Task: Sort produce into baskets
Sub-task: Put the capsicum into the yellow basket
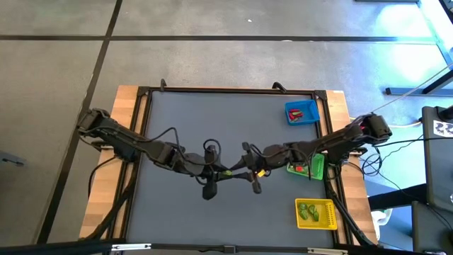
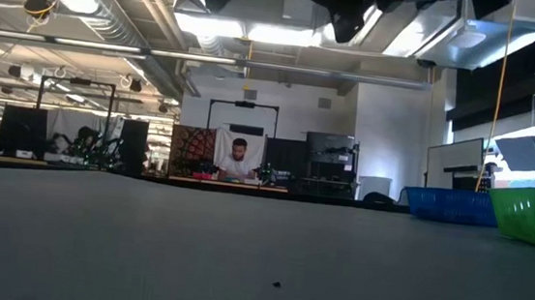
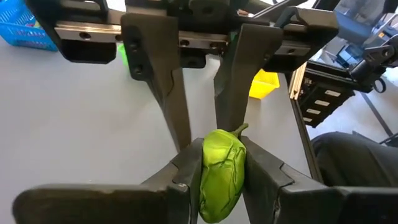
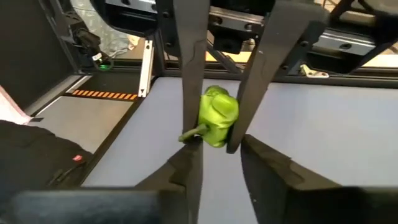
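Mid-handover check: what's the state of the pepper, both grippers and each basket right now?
green pepper: off the table, clamped mid-table.
left gripper: jaws shut on the green pepper.
right gripper: at the pepper, facing the left gripper; grip unclear.
blue basket: upright, red pieces inside.
green basket: upright, one red piece visible.
yellow basket: upright, green pieces inside.

Green toy pepper aloft mid-table between both grippers' fingers, stem outward.
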{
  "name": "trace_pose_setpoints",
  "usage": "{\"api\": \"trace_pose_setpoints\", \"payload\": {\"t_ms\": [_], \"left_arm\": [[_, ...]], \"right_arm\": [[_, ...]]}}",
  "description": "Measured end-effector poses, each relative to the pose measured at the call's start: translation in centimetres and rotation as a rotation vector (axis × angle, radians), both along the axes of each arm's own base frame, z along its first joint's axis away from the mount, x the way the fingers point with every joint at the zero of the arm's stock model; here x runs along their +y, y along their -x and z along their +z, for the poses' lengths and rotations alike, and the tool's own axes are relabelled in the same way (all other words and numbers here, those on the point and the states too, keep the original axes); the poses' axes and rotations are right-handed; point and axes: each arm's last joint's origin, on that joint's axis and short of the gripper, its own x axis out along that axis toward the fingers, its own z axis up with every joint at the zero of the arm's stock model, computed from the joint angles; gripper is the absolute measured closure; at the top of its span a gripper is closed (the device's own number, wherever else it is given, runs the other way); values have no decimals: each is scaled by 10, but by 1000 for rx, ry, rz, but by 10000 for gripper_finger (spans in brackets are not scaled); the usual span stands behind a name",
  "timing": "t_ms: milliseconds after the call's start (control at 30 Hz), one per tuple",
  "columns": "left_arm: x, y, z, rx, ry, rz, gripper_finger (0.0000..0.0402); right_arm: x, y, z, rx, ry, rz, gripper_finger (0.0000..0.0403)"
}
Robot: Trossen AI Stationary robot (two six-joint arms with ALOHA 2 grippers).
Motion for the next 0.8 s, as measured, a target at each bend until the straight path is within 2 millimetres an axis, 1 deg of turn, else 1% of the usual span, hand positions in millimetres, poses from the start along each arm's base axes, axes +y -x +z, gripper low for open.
{"api": "trace_pose_setpoints", "payload": {"t_ms": [100,200,267,433,533,633,800], "left_arm": [[2,0,1,-3,10,11,318],[3,-1,1,-3,16,20,318],[4,-1,0,0,11,20,318],[5,0,-1,11,2,33,318],[9,-1,-1,8,-17,67,318],[14,-2,-2,12,-32,110,318],[16,-3,-1,7,-35,125,318]], "right_arm": [[0,1,2,-2,-9,5,309],[-1,1,2,12,-43,-12,312],[-3,1,2,27,-53,-20,302],[-5,3,0,77,-73,-23,252],[-5,6,2,81,-68,-5,233],[-6,9,8,69,-68,-14,230],[-9,11,12,59,-49,-85,245]]}}
